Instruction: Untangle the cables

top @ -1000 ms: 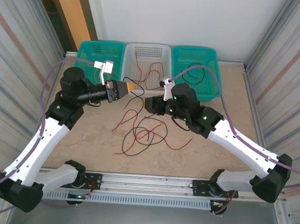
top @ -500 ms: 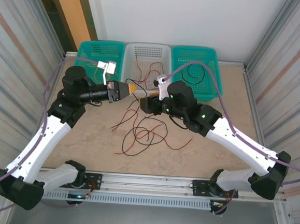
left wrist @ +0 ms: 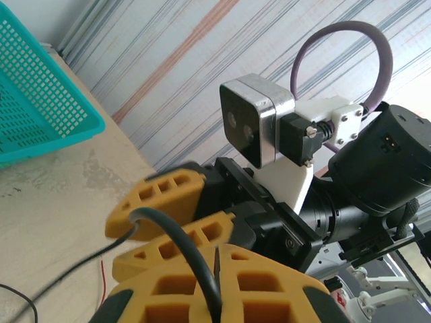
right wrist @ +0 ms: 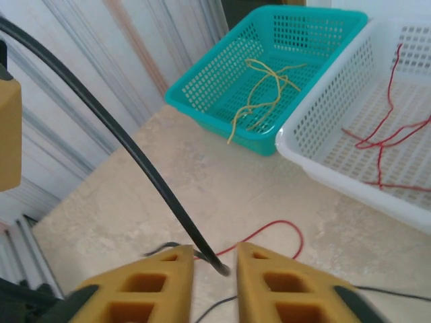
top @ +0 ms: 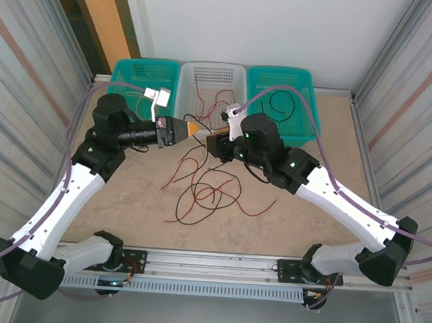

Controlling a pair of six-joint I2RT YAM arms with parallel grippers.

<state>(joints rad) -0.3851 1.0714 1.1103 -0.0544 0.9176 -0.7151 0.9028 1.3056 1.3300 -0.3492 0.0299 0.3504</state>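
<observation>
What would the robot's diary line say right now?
left gripper: shut on black cable | right gripper: fingers beside it, grip unclear | other cables: tangled on table

Three perforated baskets are sitting side by side along the far edge of the desk: the left teal basket, the white basket and the right teal basket. Striped coverings are flanking the desk on both sides.

Bright, even, diffuse light; shadows on the table are faint. The top view is sharp. In both wrist views the near yellow fingers blur, backgrounds clearer.
</observation>
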